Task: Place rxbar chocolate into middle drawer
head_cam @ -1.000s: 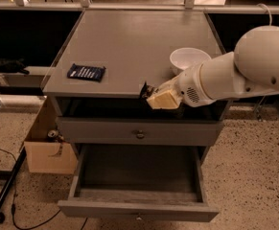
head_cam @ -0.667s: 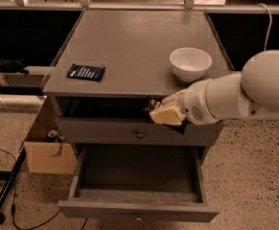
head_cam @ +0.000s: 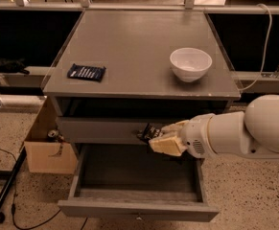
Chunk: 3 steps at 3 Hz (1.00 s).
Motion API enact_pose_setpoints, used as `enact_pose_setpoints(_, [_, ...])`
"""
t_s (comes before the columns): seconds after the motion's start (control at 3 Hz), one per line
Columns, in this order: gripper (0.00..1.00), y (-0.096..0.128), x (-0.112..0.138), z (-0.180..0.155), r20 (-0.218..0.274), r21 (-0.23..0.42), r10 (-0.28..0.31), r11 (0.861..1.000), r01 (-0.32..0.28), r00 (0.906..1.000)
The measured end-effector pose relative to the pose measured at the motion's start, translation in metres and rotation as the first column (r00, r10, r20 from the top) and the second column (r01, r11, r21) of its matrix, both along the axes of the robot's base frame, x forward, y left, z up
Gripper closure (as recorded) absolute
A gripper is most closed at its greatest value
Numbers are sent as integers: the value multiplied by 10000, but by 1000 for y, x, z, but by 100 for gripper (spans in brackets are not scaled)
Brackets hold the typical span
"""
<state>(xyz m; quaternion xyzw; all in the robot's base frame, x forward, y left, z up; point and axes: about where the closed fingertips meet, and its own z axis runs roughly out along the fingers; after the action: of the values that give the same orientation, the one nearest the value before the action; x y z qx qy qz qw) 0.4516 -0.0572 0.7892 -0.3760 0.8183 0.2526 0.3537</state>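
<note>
Tan pincer [head_cam: 157, 139], clamping the dark-wrapped rxbar chocolate [head_cam: 150, 132], has dropped below the grey desk [head_cam: 139, 42] top. It is now over the open grey wooden middle drawer [head_cam: 139, 210] — release likely comes next.

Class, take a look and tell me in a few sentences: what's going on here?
The robot's arm reaches in from the right. Its end effector is closed on a small dark bar, the rxbar chocolate, and holds it just above the pulled-out middle drawer. The bar is not yet in the drawer. A blue-wrapped bar and a white bowl sit apart on the cabinet top.
</note>
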Motion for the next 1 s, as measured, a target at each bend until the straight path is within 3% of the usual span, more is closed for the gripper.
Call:
enact_pose_setpoints(0.67, [100,0,31,-49,-1313,-179,-86,9998,63,9913])
enact_pose_setpoints(1.0, [100,0,31,-49,-1311,-170,-85,9998,64,9913])
